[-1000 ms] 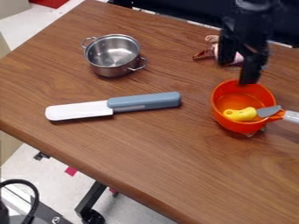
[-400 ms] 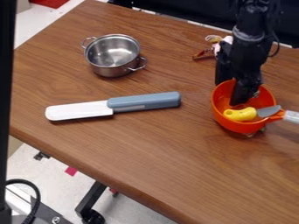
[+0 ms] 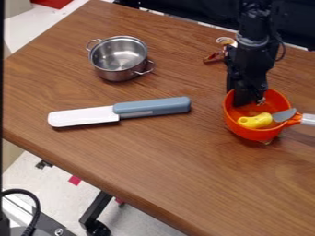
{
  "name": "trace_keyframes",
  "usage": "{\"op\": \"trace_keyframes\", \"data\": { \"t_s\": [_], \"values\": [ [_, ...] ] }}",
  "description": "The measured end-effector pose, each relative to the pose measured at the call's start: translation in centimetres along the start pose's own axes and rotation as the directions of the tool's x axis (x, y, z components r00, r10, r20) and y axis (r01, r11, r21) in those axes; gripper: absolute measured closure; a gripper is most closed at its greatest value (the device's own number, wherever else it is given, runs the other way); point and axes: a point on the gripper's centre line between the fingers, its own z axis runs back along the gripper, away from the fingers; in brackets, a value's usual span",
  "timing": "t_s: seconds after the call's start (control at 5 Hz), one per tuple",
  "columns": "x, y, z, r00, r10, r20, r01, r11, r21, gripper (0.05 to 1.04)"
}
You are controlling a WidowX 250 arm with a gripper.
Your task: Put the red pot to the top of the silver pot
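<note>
Where gripper (image 3: pixel 242 97) hangs into red pot (image 3: pixel 247 132) | opening: cannot tell | grasp on pot: cannot tell

The arm (image 3: pixel 253 34) is cut off by the top edge, its upper part merging into the dark backdrop. The gripper (image 3: pixel 247 100) hides some of the far rim and inside of the red pot (image 3: pixel 251 132); whether it touches the wall cannot be told. The pot's handle (image 3: pixel 308 119) runs off the right edge. A pale bit (image 3: pixel 266 142) under the pot is mostly hidden and too small to name. The small item (image 3: pixel 215 56) beside the arm is partly covered, its kind unclear. The table (image 3: pixel 135 161) is cut off at right and bottom, the red thing (image 3: pixel 52 2) at the top, the cable (image 3: pixel 36 209) at the left
</note>
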Motion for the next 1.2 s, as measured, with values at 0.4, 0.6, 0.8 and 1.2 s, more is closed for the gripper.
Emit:
{"op": "trace_keyframes", "data": {
  "t_s": [0.4,0.6,0.8,1.2],
  "values": [
    [-0.9,0.6,0.2,1.000,-0.028,0.014,0.029,0.997,-0.069,1.029],
    [-1.6,1.3,2.2,0.999,-0.029,0.044,0.033,0.996,-0.081,1.029],
    [-3.0,2.7,3.4,0.999,0.012,0.036,-0.008,0.995,-0.103,1.029],
    [-6.3,10.2,7.6,0.982,0.186,0.014,-0.186,0.983,-0.006,1.029]
  ]
}}
